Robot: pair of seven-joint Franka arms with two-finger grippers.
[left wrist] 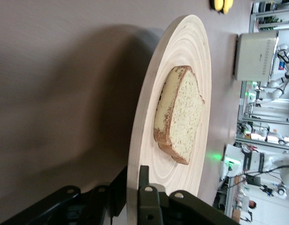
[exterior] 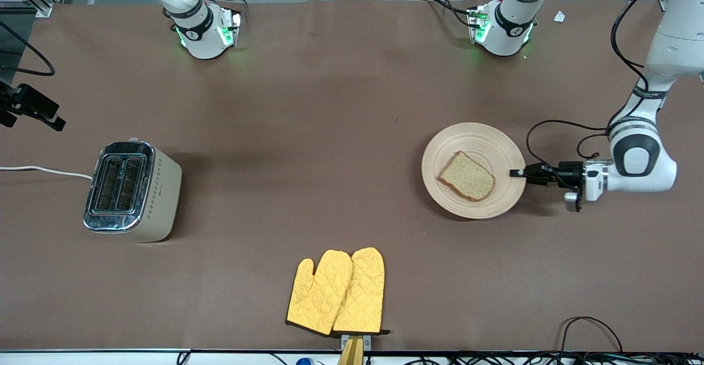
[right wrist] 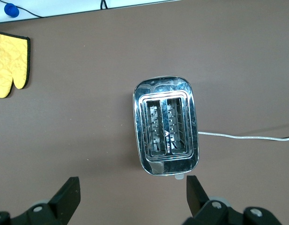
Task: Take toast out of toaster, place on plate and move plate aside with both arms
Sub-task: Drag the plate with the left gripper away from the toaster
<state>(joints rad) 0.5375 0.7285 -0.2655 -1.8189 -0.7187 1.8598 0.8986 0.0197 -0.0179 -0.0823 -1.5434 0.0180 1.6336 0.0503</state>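
The round wooden plate (exterior: 478, 139) is toward the left arm's end of the table, with the toast (exterior: 466, 176) lying flat on it. My left gripper (exterior: 517, 173) comes in level from the table's end and is shut on the plate's rim. In the left wrist view one finger is over and one under the plate's edge (left wrist: 191, 56), with the toast (left wrist: 181, 112) just past them and the left gripper (left wrist: 135, 180) clamped on the rim. My right gripper (right wrist: 132, 192) is open and empty, high over the table by the toaster (right wrist: 165, 124). It is at the left edge of the front view.
The chrome and beige toaster (exterior: 129, 189) stands toward the right arm's end, both slots empty, its white cord (exterior: 44, 170) running off the table's end. Two yellow oven mitts (exterior: 338, 291) lie near the table's front edge, nearer to the front camera than the plate.
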